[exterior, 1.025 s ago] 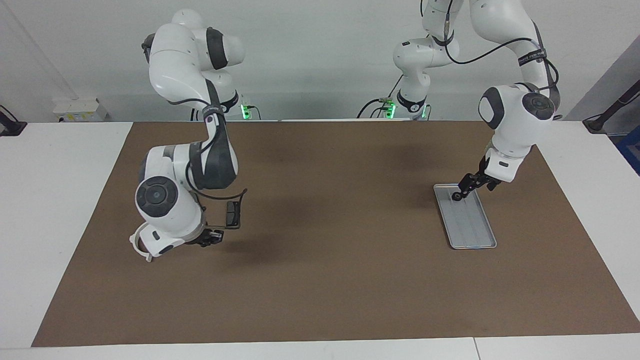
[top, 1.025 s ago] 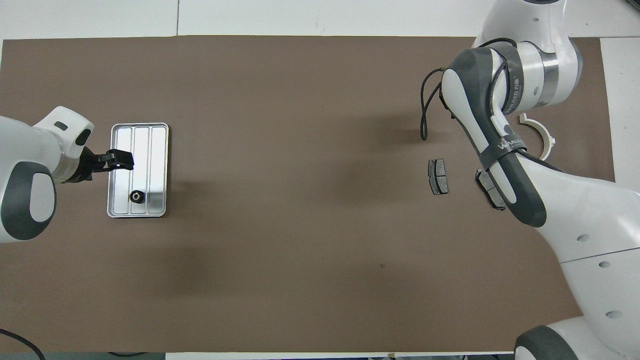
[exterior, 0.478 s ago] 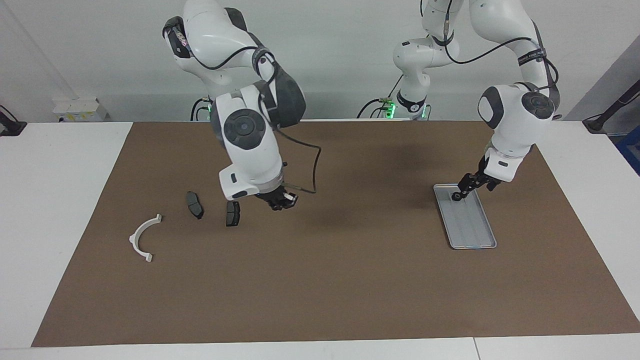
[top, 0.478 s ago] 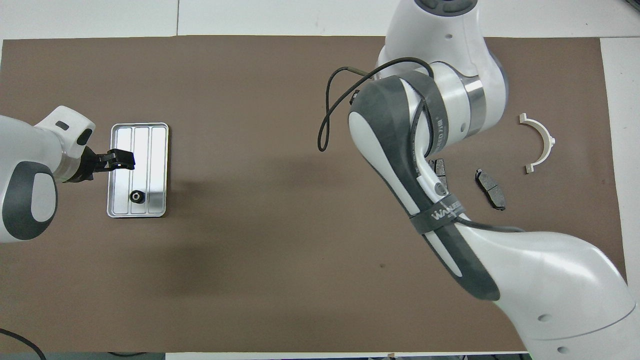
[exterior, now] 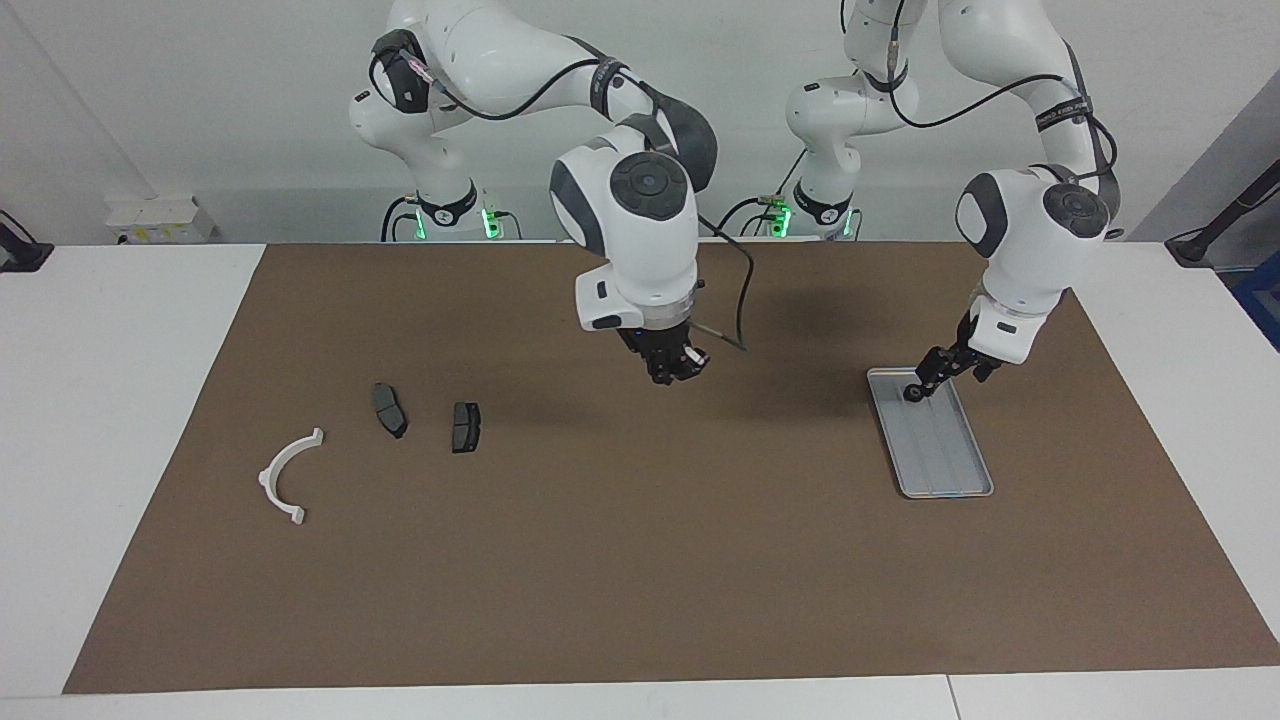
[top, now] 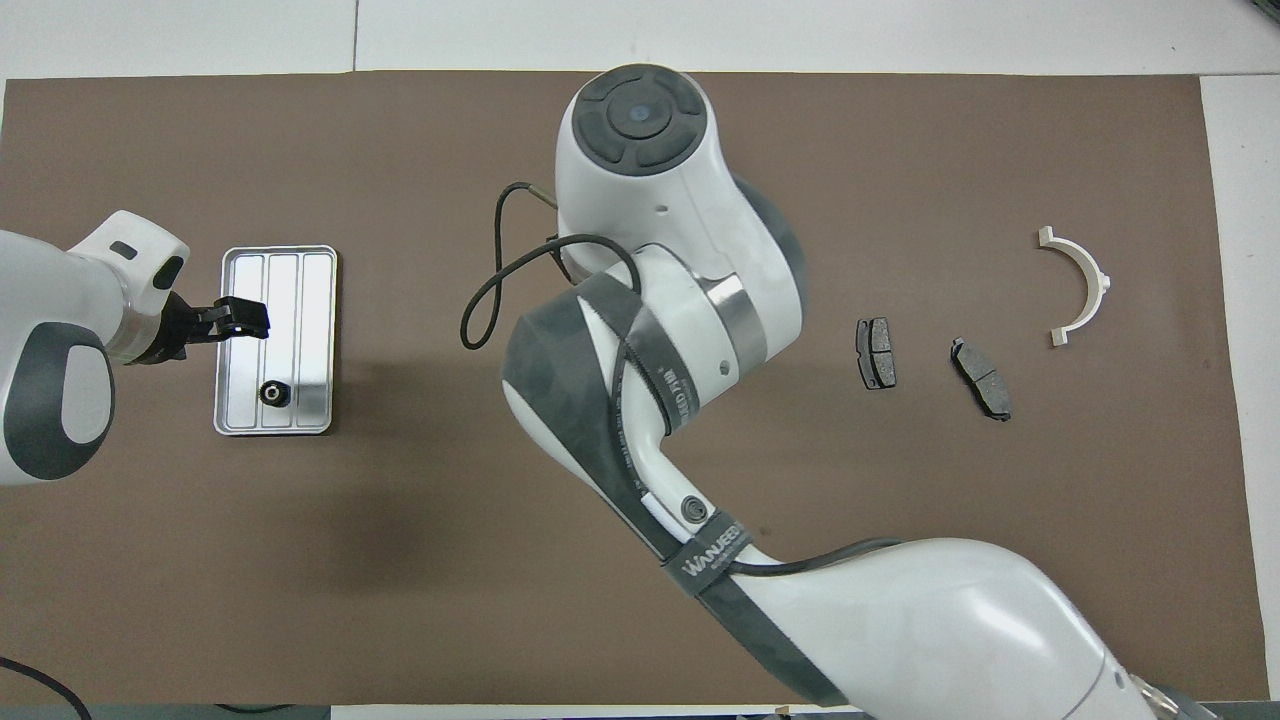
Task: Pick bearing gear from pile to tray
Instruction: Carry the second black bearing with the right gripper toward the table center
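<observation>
— Whereabouts of the bearing gear (top: 273, 393)?
— Already in the tray (top: 300, 300), at the end nearer the robots, in the middle lane between the ridges. Small, black, round.

— And the tray itself?
— Flat on the brown mat (exterior: 640, 560), toward the left arm's end of the desk.

— Left tool (exterior: 925, 378)?
— Hanging low over that same end of the tray, close by the gear. Fingers spread wide, nothing between them.

— Right tool (exterior: 672, 368)?
— Up in the air over bare mat around the middle of the desk, between pile (exterior: 389, 409) and tray. Fingers partly closed, most likely on something small. No telling what is pinched there. Hidden under its own arm from overhead.

— What of the pile?
— Toward the right arm's end of the desk. A white curved arc (top: 1100, 283) nearest the desk's edge there, then two dark grey pads (top: 876, 352) (top: 981, 377) side by side, apart from each other and from the arc. All loose on the mat, well apart from either tool.
</observation>
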